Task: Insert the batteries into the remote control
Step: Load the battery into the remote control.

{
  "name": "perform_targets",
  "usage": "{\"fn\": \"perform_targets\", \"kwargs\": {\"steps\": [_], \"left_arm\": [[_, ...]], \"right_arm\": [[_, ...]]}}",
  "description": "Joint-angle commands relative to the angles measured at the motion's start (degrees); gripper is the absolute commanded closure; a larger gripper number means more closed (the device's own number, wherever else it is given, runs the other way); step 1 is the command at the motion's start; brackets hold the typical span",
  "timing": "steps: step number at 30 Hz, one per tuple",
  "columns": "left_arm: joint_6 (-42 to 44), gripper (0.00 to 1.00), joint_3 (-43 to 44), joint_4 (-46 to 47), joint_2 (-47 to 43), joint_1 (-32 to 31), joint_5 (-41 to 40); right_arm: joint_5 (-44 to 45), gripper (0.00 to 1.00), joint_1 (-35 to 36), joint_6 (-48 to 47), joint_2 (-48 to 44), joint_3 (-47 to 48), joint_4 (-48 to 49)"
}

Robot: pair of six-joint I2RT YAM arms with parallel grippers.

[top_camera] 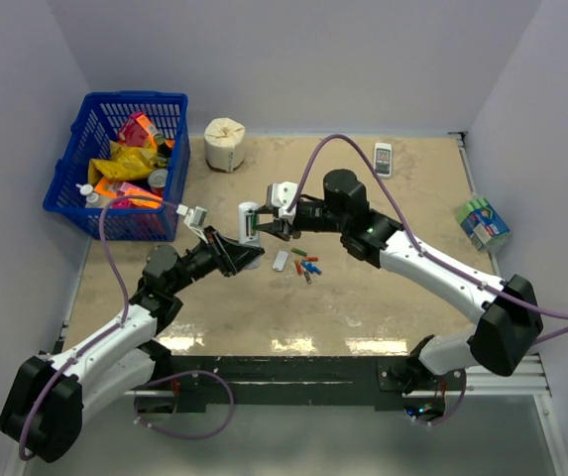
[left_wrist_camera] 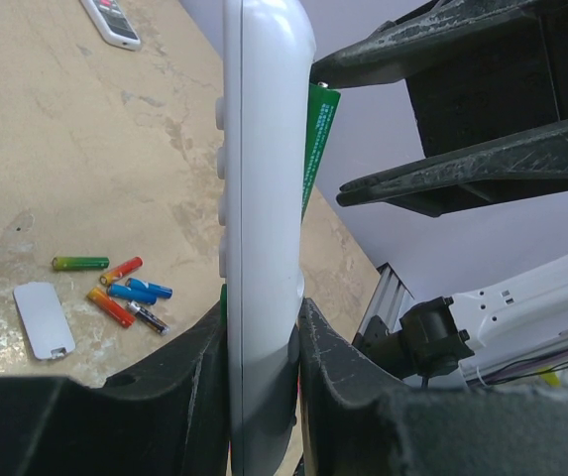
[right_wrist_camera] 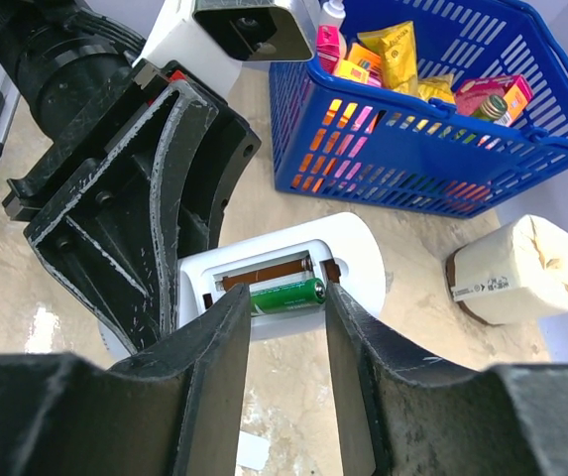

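Note:
My left gripper is shut on the lower end of the silver-white remote control and holds it upright above the table; the left wrist view shows the jaws clamped on its body. The open battery compartment faces my right gripper, which is partly open around a green battery at the compartment's lower slot. A brown battery lies in the upper slot. Several loose batteries lie on the table, also seen in the left wrist view.
The white battery cover lies beside the loose batteries. A blue basket of packets stands at the back left, a tissue roll beside it. A short white handset lies at the back right, a sponge pack at the right edge.

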Motion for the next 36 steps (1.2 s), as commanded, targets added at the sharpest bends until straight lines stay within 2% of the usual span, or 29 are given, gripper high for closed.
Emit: {"fn": "perform_targets", "kwargs": {"steps": [1,12,25,36], "left_arm": [[1.45,1.00,2.30,4.58,-0.40,-0.17,0.58],[1.62,1.00,2.48,4.67,-0.31,-0.17,0.75],[1.89,1.00,2.65,4.49,-0.66,-0.17,0.67],[2.15,1.00,2.57,4.58,-0.93,-0.17,0.75]], "right_arm": [[1.91,0.59,-0.06,-0.42,-0.92,2.18,2.41],[2.79,0.58,0.02,0.90,-1.98,1.04,5.57],[-1.43,0.72,0.02,2.04,0.31,2.45,3.82],[-1.87,0.78,0.02,1.52,1.97,1.74,2.50]]}}
